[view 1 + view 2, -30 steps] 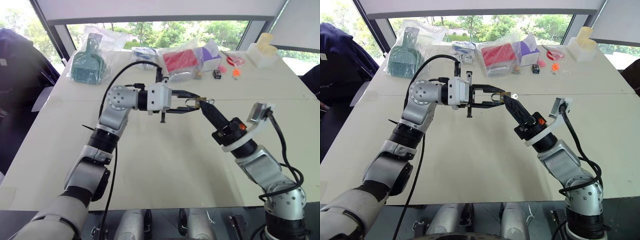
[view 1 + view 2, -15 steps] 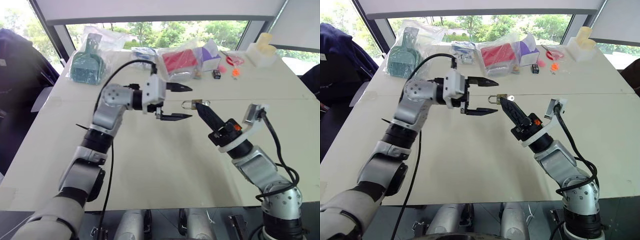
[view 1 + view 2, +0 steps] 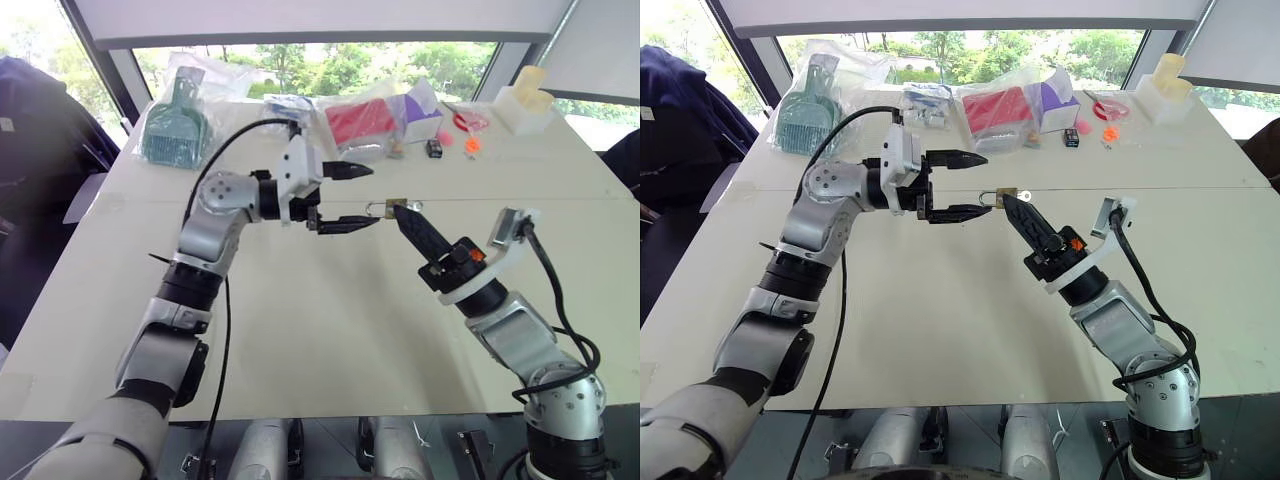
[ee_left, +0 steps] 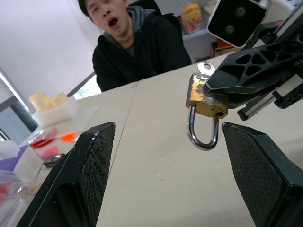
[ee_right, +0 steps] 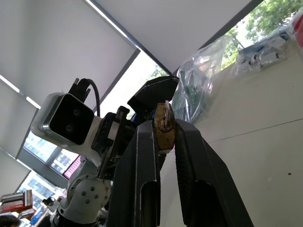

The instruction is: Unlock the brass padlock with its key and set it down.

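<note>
From the head, you see plastic bags of goods on the table's far edge. Your right gripper pinches the padlock above the table. In your left wrist view, the left gripper gapes wide, empty, padlock between its fingers.

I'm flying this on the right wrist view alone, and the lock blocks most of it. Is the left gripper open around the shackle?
Observer: The left gripper is open; in its wrist view the shackle hangs between its fingers, touching neither.
Operator: Is the key in the lock?
Observer: A silvery key sticks out of the padlock opposite the shackle.
Operator: And the shackle?
Observer: One leg looks out of the brass body, so it looks open.
Operator: Is my grip holding?
Observer: The right gripper pinches the body above the table.
</note>
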Tool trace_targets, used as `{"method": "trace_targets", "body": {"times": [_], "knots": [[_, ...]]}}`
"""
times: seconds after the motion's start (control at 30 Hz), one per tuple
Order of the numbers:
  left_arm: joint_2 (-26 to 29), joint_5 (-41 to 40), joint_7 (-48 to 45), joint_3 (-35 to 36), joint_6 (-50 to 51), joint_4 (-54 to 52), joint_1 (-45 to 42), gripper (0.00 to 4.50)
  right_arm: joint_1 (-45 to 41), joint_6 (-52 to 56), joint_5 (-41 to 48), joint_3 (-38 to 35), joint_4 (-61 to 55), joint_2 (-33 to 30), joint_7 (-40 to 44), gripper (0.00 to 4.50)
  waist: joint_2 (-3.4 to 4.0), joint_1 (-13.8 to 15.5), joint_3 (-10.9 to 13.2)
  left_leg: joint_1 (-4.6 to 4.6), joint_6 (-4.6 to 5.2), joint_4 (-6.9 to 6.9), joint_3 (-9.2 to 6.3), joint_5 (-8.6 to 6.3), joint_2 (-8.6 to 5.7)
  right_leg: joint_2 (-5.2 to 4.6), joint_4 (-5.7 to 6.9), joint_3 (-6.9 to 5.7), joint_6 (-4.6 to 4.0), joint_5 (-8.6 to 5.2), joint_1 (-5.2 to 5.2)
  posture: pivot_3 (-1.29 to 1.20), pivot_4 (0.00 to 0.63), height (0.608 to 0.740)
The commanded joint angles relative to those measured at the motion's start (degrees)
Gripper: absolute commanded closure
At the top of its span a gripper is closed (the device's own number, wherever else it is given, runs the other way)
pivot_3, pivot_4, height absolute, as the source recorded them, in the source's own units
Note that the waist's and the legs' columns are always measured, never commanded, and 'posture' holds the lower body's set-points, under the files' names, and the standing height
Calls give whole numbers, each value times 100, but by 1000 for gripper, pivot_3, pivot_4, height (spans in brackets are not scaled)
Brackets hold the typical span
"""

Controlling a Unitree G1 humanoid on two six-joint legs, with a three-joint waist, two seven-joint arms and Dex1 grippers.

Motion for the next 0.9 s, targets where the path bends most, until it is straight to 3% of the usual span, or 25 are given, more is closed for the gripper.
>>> {"method": "trace_targets", "body": {"times": [0.03,0.53,0.9], "knots": [[-71,4,66,149,-186,96,-240,822,-23,-17,53,38,-301,29,21,4500,0,-2,0,0,0,0,0,0,0,0,0,0,0,0,0,0,150,735],[-245,452,214,140,-1290,1051,-537,822,167,-60,-4,263,-437,119,47,4500,0,0,0,0,1,0,0,-1,0,-2,-1,0,0,0,-1,0,150,735],[-200,416,182,159,-1232,1052,-514,822,140,-69,-74,255,-315,157,92,4500,0,-2,0,0,1,0,0,-1,0,-3,-1,0,0,0,-2,0,150,735]]}}
